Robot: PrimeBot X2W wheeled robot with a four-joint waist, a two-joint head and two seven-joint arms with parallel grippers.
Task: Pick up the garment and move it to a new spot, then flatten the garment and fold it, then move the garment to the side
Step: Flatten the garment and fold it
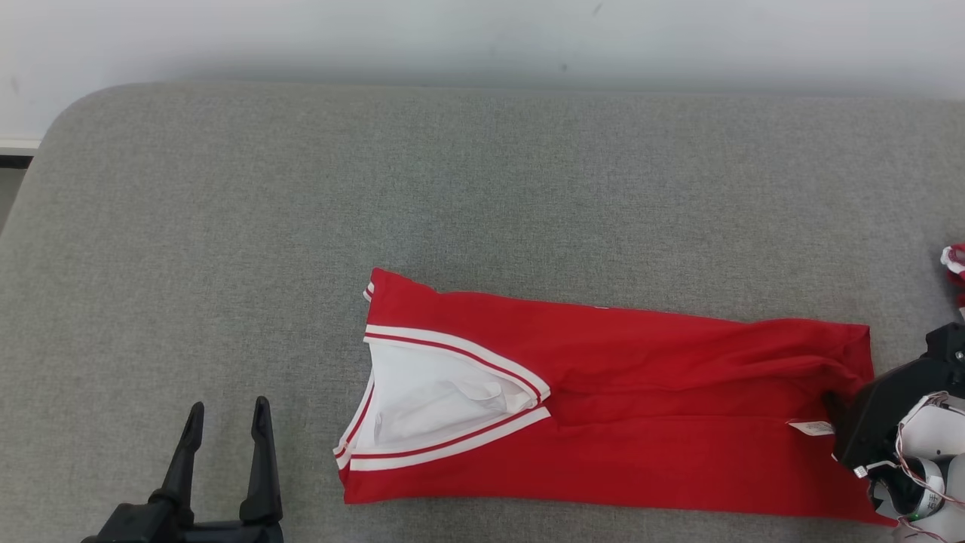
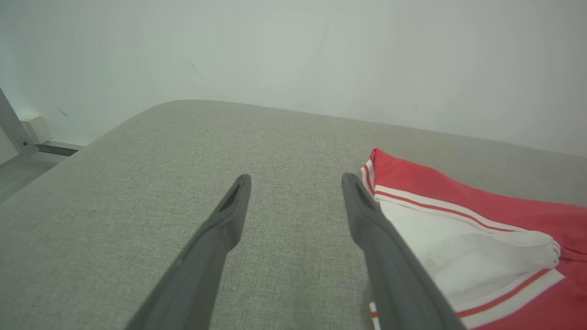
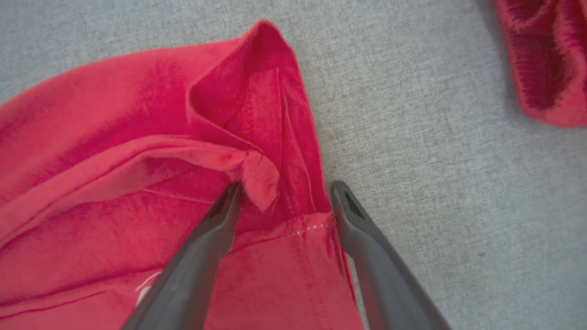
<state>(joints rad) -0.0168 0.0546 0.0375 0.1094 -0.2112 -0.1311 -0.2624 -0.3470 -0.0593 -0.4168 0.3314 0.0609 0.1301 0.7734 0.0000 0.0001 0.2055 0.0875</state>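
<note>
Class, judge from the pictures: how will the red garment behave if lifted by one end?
Probably floppy: the red garment lies in soft folds, so it would drape. Likely light, being thin cloth. Pushed, it may bunch on the textured grey surface.

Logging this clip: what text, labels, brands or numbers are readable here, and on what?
No text can be read.
The small white tag on the red garment, near its right end in the head view: any print is too small and blurred to read.
The grey padded surface: no markings.
</note>
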